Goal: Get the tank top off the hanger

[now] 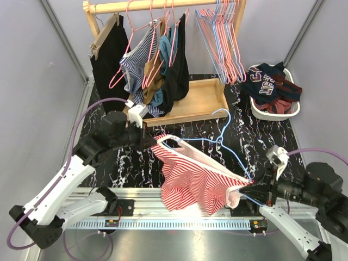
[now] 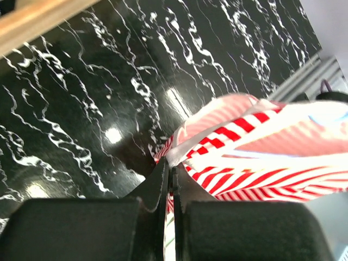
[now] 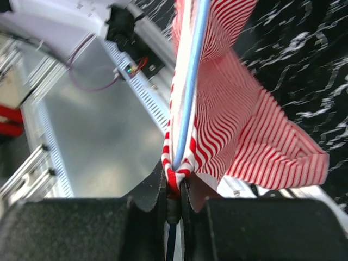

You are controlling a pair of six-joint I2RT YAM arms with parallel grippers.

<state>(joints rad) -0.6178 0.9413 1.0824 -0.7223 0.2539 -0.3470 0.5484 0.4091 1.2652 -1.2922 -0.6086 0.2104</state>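
Nearest me, one slotted aluminium rail (image 1: pixel 179 217) runs along the worktop's front edge. Just past it are my two grippers. My right gripper (image 3: pixel 174 185) is pressed together, pinching one end of the single light blue wire hanger (image 3: pixel 190 81) with striped fabric wrapped over the wire. My left gripper (image 2: pixel 169 174) is likewise closed, nipping a pale edge of the one red-and-white striped tank top (image 1: pixel 190 176).

The tank top hangs stretched between my two grippers above the front middle of the worktop, still threaded on the hanger, its lower part drooping toward the rail. The hanger's hook points away from me toward the rack.

The black, white-veined marble worktop (image 1: pixel 125 163) is glossy, with lamp glare on it. It shows bare to the left of the tank top and behind it.

Farther back stands one wooden clothes rack (image 1: pixel 190 106), with several dark and striped garments on its left and a bunch of bare red and blue wire hangers on its right; I cannot count either. One white basket (image 1: pixel 261 114) heaped with clothes sits at the far right. Plain grey walls close in the left, right and back.
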